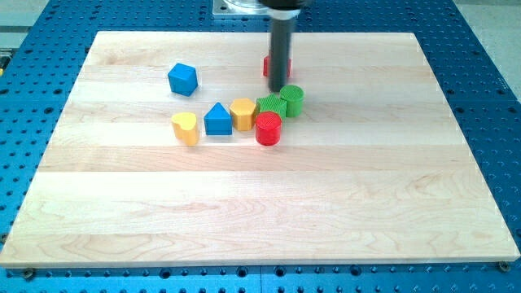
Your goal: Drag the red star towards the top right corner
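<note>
Looking at the wooden board (260,203), most of the work seems still to be done. The dark rod (280,49) stands in the upper middle, and the tip (277,88) is down just in front of the red star (268,67), which is mostly hidden behind the rod, so I cannot tell if they touch. There is no gripper; the rod holds nothing. The star lies well apart from the top right corner. Below the tip sit a green cylinder (293,100), a green block (271,106), a red cylinder (269,129) and a yellow block (242,113).
</note>
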